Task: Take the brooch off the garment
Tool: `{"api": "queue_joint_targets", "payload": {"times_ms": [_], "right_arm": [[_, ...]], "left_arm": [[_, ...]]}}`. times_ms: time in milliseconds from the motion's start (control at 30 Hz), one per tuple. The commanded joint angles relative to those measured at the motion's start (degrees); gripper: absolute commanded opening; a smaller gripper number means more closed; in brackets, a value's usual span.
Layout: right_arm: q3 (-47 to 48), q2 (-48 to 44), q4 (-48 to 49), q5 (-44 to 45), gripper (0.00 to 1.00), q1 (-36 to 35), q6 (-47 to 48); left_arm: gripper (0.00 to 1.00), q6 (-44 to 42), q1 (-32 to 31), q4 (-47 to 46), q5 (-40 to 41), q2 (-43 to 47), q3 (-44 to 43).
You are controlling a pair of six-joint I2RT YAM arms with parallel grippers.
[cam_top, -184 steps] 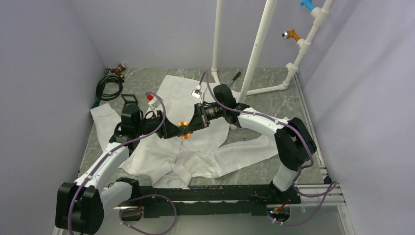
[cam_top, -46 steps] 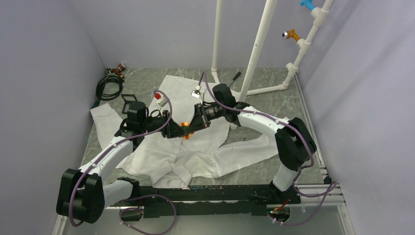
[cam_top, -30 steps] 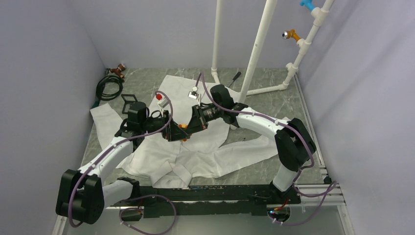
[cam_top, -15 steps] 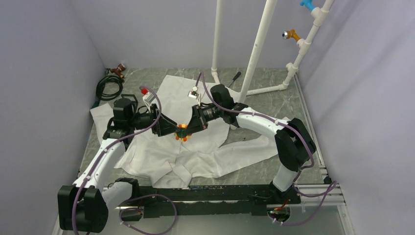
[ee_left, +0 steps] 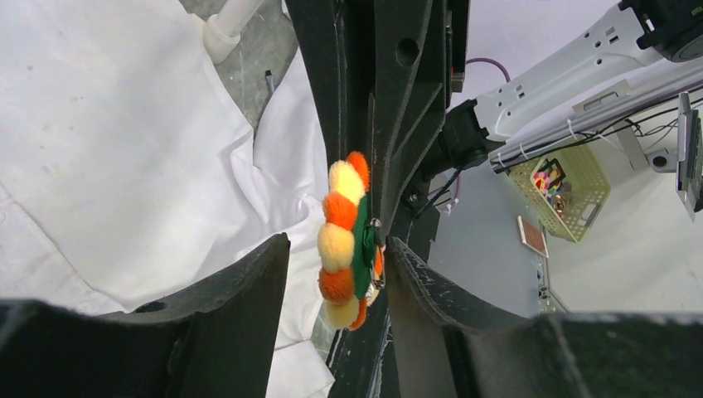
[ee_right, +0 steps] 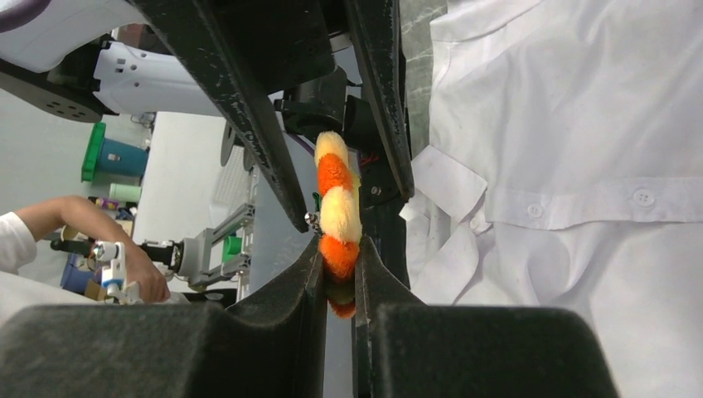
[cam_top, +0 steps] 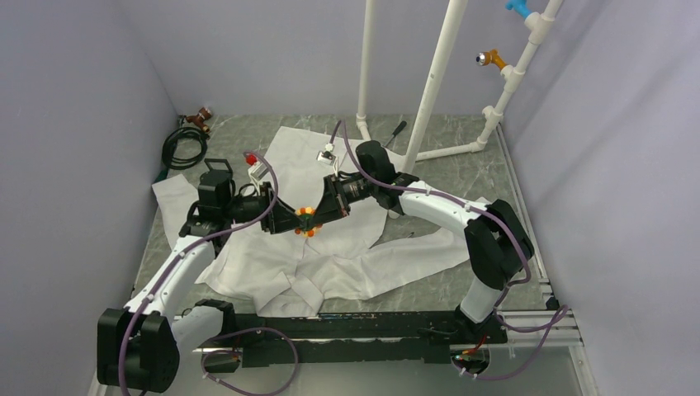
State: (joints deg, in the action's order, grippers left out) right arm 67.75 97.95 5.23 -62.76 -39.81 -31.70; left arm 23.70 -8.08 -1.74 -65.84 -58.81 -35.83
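The brooch, a fluffy orange and yellow flower with a green back, hangs above the white garment, which lies spread on the table. My right gripper is shut on the brooch; in the right wrist view its fingers pinch the lower orange petal. My left gripper faces it from the left and is open. In the left wrist view the brooch stands edge-on between the left fingers, close to the right-hand one. No fabric shows on the brooch. The garment lies below.
A white pipe rack stands at the back, with orange and blue pegs on its right post. A black cable coil and a small brown tap lie at the back left. A black-handled screwdriver lies by the rack's foot.
My left arm pulled back to the left, then came a little right again, its open jaws back at the brooch. The right gripper has kept hold of the brooch in nearly the same place.
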Motion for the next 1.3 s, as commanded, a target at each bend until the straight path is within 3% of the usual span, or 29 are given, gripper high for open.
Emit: {"api": "queue_joint_targets", "payload": {"times_ms": [0, 333, 800, 1133, 1267], "right_arm": [[0.11, -3.06, 3.12, -1.79, 0.00, 0.13, 0.04], [-0.69, -3.47, 4.43, -2.07, 0.00, 0.26, -0.46], [-0.17, -3.23, 5.40, -1.60, 0.00, 0.17, -1.32], [0.46, -2.44, 3.73, -1.54, 0.00, 0.13, -0.20], [0.28, -2.77, 3.82, -1.49, 0.00, 0.13, -0.11]], "left_arm": [[0.50, 1.23, -0.93, -4.12, -0.13, -0.42, 0.18], [0.36, 6.09, -1.22, -9.60, -0.85, -1.30, 2.50], [0.25, 3.86, -3.90, -8.26, 0.49, -3.49, 2.14], [0.42, 4.23, -5.50, -9.06, -0.38, -3.96, 1.02], [0.41, 2.87, -5.55, -7.46, 0.36, -4.08, 1.03]]}}
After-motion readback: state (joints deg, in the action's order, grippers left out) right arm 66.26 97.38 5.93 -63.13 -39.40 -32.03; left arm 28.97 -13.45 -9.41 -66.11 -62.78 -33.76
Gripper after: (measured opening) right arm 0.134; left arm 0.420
